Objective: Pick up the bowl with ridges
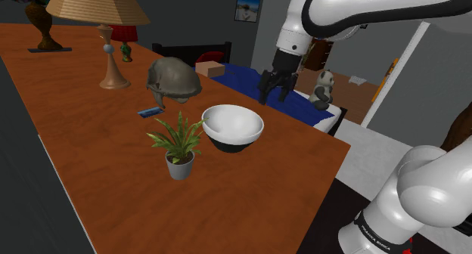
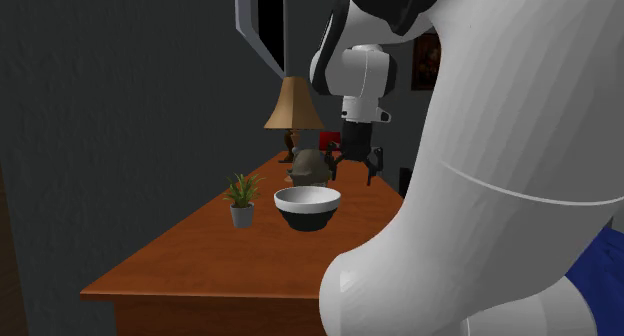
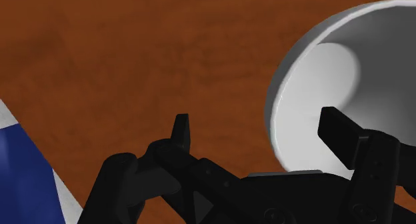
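Potted plant (image 1: 179,148) standing lower centre, just beside bowl (image 1: 232,126) sitting mid-frame on table (image 1: 91,162). Gripper (image 1: 274,86) hovering up-right of bowl, fingers spread, gripping nothing. Risk: off-centre descent, finger clipping rim, shoving bowl into plant.

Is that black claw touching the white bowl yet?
Apart. In the shoulder view the open gripper hangs in the air beyond the bowl, with a clear gap between its fingertips and the rim.
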`<state>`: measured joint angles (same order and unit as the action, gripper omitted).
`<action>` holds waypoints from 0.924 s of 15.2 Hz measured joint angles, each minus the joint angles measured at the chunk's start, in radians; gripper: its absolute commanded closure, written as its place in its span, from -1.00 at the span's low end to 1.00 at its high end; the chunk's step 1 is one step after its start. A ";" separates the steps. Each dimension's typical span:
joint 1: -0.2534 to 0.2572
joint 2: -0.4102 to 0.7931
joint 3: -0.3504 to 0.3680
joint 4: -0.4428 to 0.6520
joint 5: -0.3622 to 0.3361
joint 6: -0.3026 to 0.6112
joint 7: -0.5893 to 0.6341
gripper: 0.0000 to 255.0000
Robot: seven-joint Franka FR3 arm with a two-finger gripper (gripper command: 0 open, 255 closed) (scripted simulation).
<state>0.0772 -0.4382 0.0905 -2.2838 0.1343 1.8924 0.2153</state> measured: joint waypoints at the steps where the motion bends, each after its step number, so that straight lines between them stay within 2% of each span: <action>1: 0.004 0.031 0.011 0.016 0.003 0.018 0.013 -1.00; 4: 0.014 0.110 0.036 0.065 0.008 0.057 0.044 -1.00; 11: 0.017 0.141 0.043 0.003 0.013 0.152 0.041 -1.00; 12: 0.017 0.142 0.043 -0.002 0.013 0.157 0.040 1.00; 14: 0.017 0.144 0.043 -0.005 0.013 0.162 0.039 1.00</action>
<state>0.0944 -0.2944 0.1338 -2.2888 0.1475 2.0542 0.2547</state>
